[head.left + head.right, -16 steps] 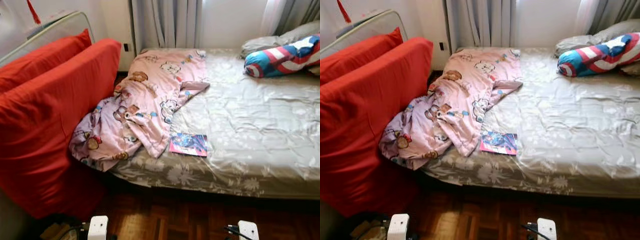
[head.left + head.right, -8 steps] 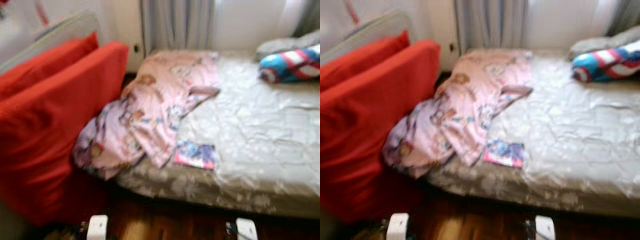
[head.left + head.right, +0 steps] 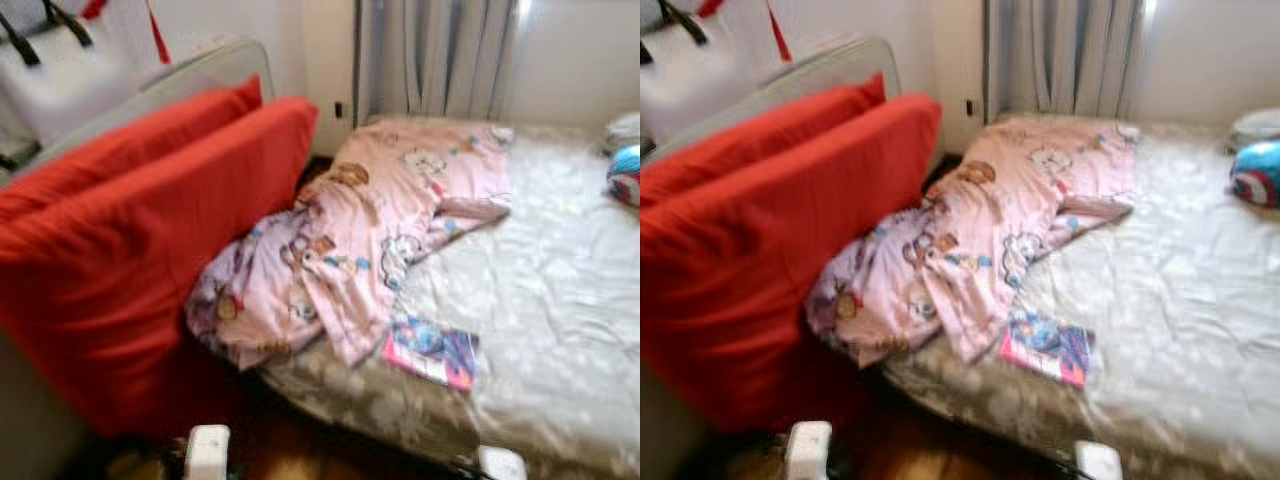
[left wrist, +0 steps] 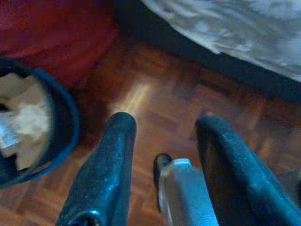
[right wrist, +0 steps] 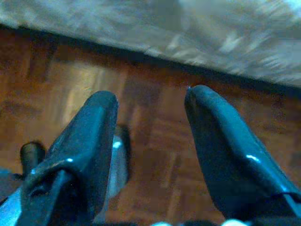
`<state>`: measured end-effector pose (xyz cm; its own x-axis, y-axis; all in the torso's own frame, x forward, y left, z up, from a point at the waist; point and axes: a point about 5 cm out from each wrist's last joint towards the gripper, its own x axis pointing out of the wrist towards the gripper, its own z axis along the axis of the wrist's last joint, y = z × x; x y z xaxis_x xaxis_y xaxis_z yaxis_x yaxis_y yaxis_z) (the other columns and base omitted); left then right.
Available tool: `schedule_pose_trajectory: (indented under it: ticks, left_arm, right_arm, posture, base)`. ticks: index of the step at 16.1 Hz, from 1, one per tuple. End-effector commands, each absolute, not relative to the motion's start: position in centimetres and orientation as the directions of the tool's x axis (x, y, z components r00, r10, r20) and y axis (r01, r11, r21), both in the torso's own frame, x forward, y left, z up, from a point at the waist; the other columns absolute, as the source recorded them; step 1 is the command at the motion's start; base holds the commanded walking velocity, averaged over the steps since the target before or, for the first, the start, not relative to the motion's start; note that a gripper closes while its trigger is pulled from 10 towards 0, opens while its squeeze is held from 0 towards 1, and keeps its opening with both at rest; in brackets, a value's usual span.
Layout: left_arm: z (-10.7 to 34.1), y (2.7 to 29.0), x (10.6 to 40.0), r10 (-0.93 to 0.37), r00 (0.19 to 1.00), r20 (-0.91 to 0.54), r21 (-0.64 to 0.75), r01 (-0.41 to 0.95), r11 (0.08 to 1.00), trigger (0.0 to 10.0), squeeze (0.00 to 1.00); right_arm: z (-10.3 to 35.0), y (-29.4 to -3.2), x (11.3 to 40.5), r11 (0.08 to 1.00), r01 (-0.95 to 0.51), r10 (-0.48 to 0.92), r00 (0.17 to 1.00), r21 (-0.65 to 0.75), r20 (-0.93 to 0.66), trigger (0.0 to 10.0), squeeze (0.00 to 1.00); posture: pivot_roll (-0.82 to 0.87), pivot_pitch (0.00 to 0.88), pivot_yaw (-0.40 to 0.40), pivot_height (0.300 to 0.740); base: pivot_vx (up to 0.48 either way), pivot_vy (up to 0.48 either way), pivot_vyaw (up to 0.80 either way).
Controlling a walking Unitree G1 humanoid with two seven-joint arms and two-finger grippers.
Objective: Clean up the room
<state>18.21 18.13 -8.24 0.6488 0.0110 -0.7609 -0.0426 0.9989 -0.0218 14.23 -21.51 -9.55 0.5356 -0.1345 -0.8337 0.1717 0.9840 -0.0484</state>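
With both the left claw [image 4: 160, 136] and right claw [image 5: 150, 113] released above the floor, we judged the pink blanket [image 3: 370, 240] soft, light, best gathered at its hanging edge.

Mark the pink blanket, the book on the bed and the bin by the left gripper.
pink blanket [image 3: 370, 240], left eye view, middle of its bunched folds
book [image 3: 430, 352], left eye view, centre of cover
bin [image 4: 63, 117], left wrist view, dark rim

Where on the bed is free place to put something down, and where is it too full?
Free: the grey bedspread between the pink blanket and the striped pillow, beyond the booklet. Crowded: the bed's left side, where the blanket is heaped and presses against the red cushions.
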Motion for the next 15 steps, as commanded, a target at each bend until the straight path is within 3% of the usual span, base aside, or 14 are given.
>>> schedule_pose_trajectory:
  ticks: [1,8,11,15]
  left_arm:
    - [-8.1,19.5,18.0,0.045,0.648,-0.761,0.015,-0.052,0.999,10.0,0.0]
    - [-8.0,19.4,18.3,0.042,0.663,-0.747,0.012,-0.049,0.999,10.0,0.0]
    - [-7.5,19.4,19.1,0.038,0.689,-0.724,0.011,-0.043,0.999,10.0,0.0]
    - [-5.5,19.5,21.9,0.022,0.803,-0.595,-0.02,-0.042,0.999,10.0,0.0]
  right_arm:
    - [-9.2,-20.2,15.7,0.988,0.154,-0.098,0.572,-0.01,-0.814,10.0,0.0]
    - [-9.1,-20.9,15.6,0.986,0.167,-0.109,0.578,-0.014,-0.809,10.0,0.0]
    - [-9.0,-20.8,15.8,0.986,0.169,-0.109,0.588,-0.01,-0.801,10.0,0.0]
    - [-7.7,-19.9,18.6,0.985,0.165,-0.086,0.681,0.039,-0.727,10.0,0.0]
  posture:
    - [-0.01,0.0,0.029,0.74]
    - [-0.01,0.004,0.031,0.74]
    - [-0.01,0.005,0.032,0.74]
    - [-0.02,0.009,0.028,0.74]
  base:
    - [0.345,0.0,0.0]
    - [0.34,0.0,0.0]
    - [0.0,0.0,0.0]
    - [0.0,0.0,0.0]
